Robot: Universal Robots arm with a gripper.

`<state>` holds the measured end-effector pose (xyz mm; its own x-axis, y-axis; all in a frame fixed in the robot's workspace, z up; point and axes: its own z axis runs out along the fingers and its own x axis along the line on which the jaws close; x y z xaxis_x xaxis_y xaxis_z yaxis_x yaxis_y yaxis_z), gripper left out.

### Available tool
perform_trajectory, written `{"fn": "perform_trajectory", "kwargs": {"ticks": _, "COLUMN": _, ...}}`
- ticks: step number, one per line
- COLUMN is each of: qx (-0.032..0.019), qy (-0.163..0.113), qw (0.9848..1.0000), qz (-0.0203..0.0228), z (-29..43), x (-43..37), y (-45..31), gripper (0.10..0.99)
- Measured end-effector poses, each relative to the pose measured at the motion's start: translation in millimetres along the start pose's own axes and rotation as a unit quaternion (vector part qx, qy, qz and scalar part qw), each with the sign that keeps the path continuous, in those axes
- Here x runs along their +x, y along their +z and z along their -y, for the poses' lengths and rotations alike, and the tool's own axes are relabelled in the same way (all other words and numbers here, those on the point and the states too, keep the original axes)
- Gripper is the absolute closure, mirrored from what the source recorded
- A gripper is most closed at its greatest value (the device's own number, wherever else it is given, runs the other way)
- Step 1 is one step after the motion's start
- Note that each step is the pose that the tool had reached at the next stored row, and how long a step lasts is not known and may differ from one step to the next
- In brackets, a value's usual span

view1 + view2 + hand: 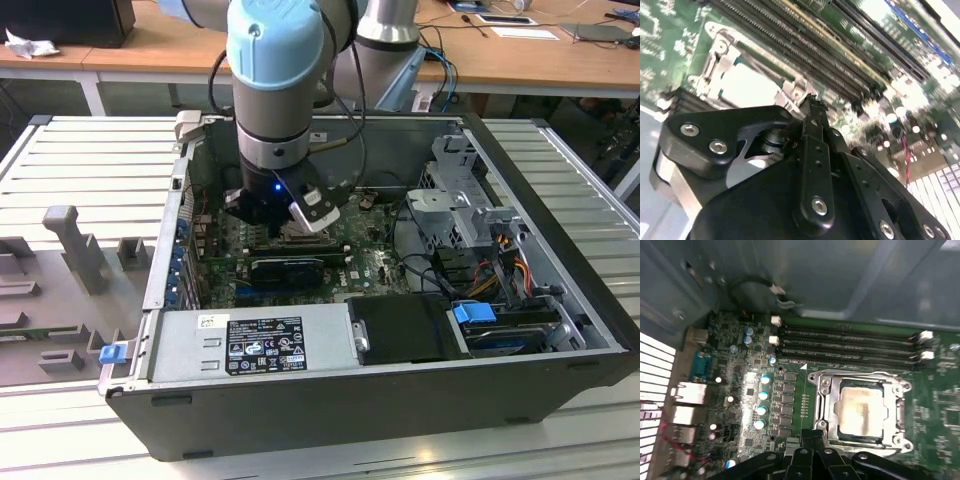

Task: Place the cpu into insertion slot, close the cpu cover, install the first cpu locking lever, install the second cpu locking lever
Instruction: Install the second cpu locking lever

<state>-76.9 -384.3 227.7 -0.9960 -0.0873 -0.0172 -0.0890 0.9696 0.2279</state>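
The cpu (860,410) is showing a pale, brushed metal top, catching a soft glare, and the cpu cover (824,405) around it is gleaming as thin silvery metal. The gripper (810,107) is looking like matt black plastic or coated metal, studded with shiny steel screws. The motherboard (790,385) is shining glossy green, and the computer case (540,180) is showing dull grey sheet metal.
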Motion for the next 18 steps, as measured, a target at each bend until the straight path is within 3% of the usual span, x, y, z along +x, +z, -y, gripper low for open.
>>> {"fn": "perform_trajectory", "kwargs": {"ticks": 1, "qx": -0.0002, "qy": 0.000, "qw": 1.0000, "qz": -0.0003, "z": -2.2, "x": -0.2, "y": -8.0, "gripper": 0.980}}
{"fn": "perform_trajectory", "kwargs": {"ticks": 3, "qx": -0.0005, "qy": 0.000, "qw": 1.0000, "qz": -0.0011, "z": -4.2, "x": -1.0, "y": -13.1, "gripper": 0.980}}
{"fn": "perform_trajectory", "kwargs": {"ticks": 4, "qx": -0.0013, "qy": 0.001, "qw": 1.0000, "qz": -0.0055, "z": -3.6, "x": -11.1, "y": -13.2, "gripper": 0.980}}
{"fn": "perform_trajectory", "kwargs": {"ticks": 7, "qx": -0.0055, "qy": 0.003, "qw": 0.9999, "qz": -0.0130, "z": -2.4, "x": -29.8, "y": -13.2, "gripper": 0.980}}
{"fn": "perform_trajectory", "kwargs": {"ticks": 8, "qx": -0.0078, "qy": 0.003, "qw": 0.9999, "qz": -0.0144, "z": -1.9, "x": -37.6, "y": -13.4, "gripper": 0.980}}
{"fn": "perform_trajectory", "kwargs": {"ticks": 9, "qx": -0.0081, "qy": 0.004, "qw": 0.9998, "qz": -0.0154, "z": -1.9, "x": -40.2, "y": -14.0, "gripper": 0.980}}
{"fn": "perform_trajectory", "kwargs": {"ticks": 15, "qx": -0.0090, "qy": 0.004, "qw": 0.9998, "qz": -0.0156, "z": 17.6, "x": -38.6, "y": -18.1, "gripper": 0.980}}
{"fn": "perform_trajectory", "kwargs": {"ticks": 18, "qx": -0.0145, "qy": 0.003, "qw": 0.9998, "qz": -0.0152, "z": 21.0, "x": -31.1, "y": -16.1, "gripper": 0.980}}
